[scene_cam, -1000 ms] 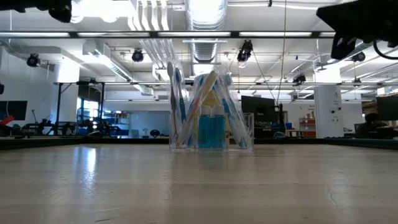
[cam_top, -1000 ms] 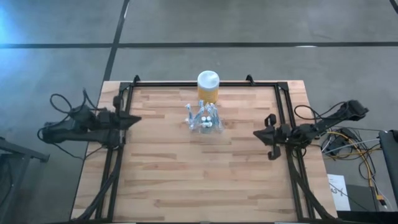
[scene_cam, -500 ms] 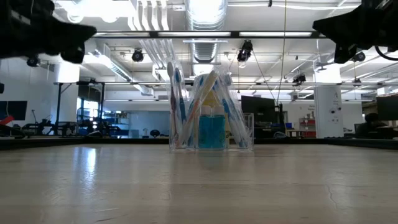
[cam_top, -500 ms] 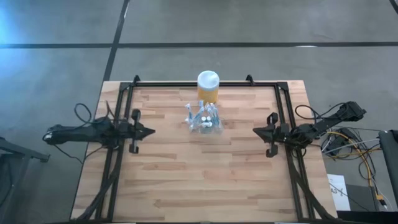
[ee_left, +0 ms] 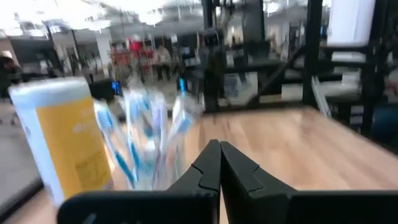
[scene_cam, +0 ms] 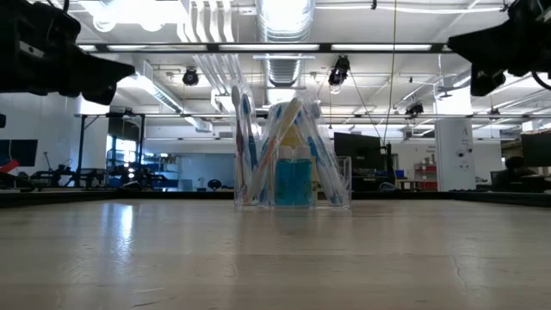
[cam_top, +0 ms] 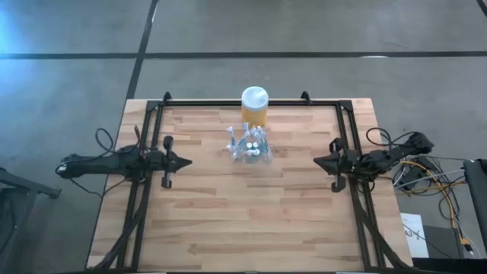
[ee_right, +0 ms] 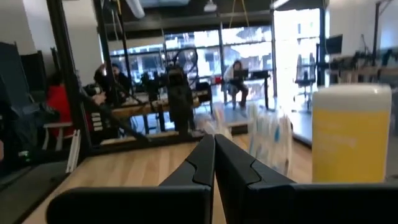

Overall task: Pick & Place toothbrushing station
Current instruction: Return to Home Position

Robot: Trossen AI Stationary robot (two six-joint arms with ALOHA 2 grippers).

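The toothbrushing station [cam_top: 248, 147] is a low clear plastic holder with several toothbrushes and two blue bottles in it. It stands on its base on the wooden table, toward the far side; it also shows in the low view [scene_cam: 291, 181], the left wrist view [ee_left: 149, 146] and the right wrist view [ee_right: 267, 140]. My left gripper [cam_top: 187, 161] is shut, above the table to the holder's left [ee_left: 219, 149]. My right gripper [cam_top: 315, 161] is shut, to the holder's right [ee_right: 214, 142]. Neither touches anything.
A yellow jar with a white lid [cam_top: 255, 106] stands just behind the holder, at the table's far edge. A black frame [cam_top: 251, 101] runs along the table's far, left and right sides. Bare wood lies in the near half. People show in the room beyond.
My left gripper has moved lower, still near the left frame. My right gripper has stayed near the right frame, drawing back slightly toward the right edge. The holder and the jar have not moved.
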